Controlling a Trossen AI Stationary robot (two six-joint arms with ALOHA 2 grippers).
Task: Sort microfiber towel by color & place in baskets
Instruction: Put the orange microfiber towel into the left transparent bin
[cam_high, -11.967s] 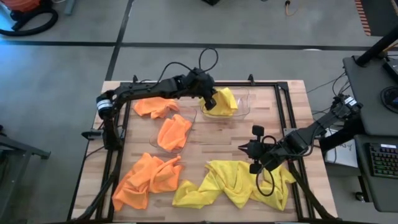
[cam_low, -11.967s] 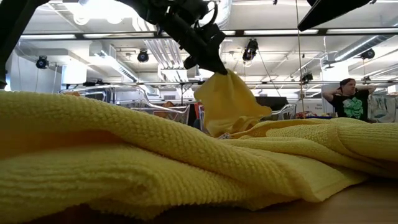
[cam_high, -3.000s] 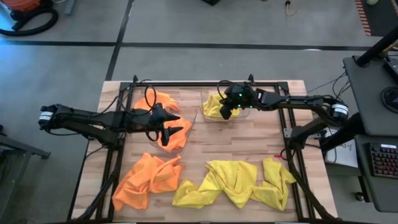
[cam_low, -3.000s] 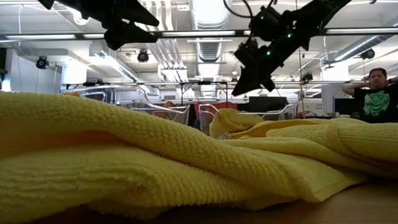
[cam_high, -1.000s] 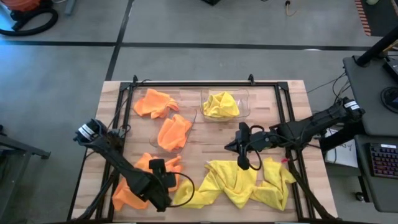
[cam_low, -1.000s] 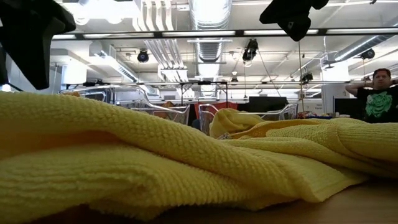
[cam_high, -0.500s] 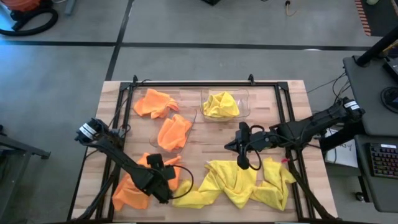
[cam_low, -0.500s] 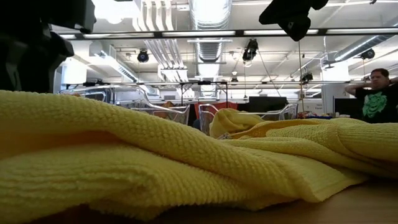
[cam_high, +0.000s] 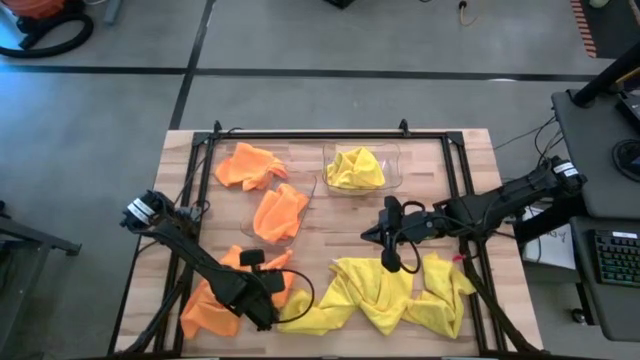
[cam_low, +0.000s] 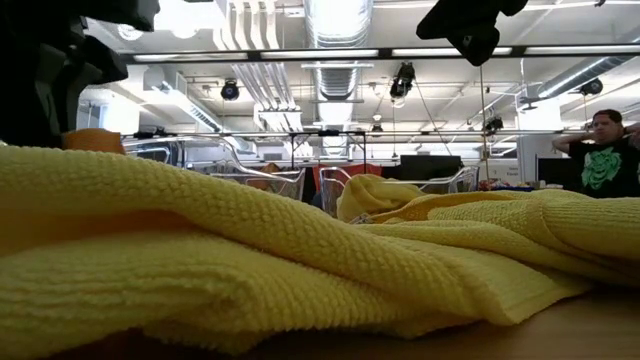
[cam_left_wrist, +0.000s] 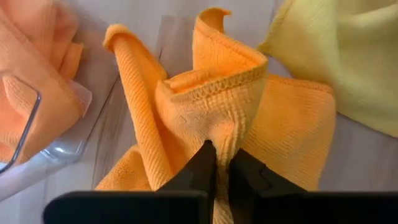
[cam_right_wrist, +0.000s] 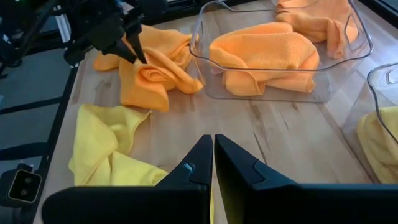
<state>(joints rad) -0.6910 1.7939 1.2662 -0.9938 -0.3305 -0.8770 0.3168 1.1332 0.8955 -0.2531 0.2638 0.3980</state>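
Towel sorting, near-left corner: my left gripper is clamped on a raised fold of an orange towel.

Left fingers pinched together on that fold, the cloth bunched up between them; the towel lies on the wooden table at the near left, just beside the yellow towels spread along the near edge. My right gripper hangs above those yellow towels, fingers together, holding nothing. Left clear basket contains one orange towel; another orange towel lies just behind it. Right clear basket contains one yellow towel. Person stands in the room beyond.
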